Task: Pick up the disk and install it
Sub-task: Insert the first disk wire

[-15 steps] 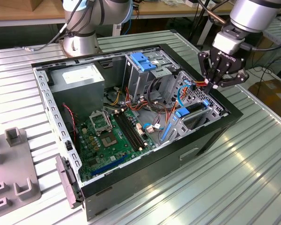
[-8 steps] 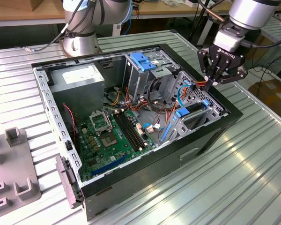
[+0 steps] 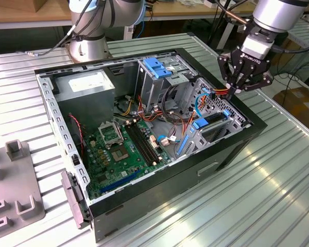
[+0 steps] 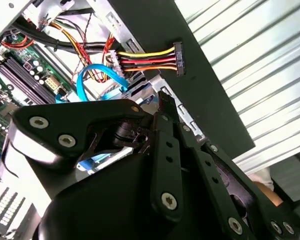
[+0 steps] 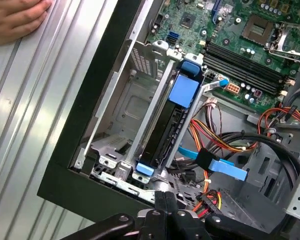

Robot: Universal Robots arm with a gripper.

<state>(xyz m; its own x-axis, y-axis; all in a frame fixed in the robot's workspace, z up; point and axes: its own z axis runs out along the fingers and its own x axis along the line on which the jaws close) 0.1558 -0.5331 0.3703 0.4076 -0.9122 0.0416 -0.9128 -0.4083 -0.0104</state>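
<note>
The disk stands on edge in a metal bay by the case's side wall, its blue carrier on top. In the exterior view the disk lies in the bay at the case's right side. My gripper hovers just above the case's right rim, past the disk's far end, with its fingers shut together and nothing visible between them. In the second wrist view the gripper sits close to a loose power connector with yellow, red and black wires. The fingertips sit beside the bay's end.
The open computer case lies on a ribbed metal table. Inside are a motherboard, a grey power-supply box, a tall drive cage with a blue bracket and blue cables. A hand rests on the table beside the case.
</note>
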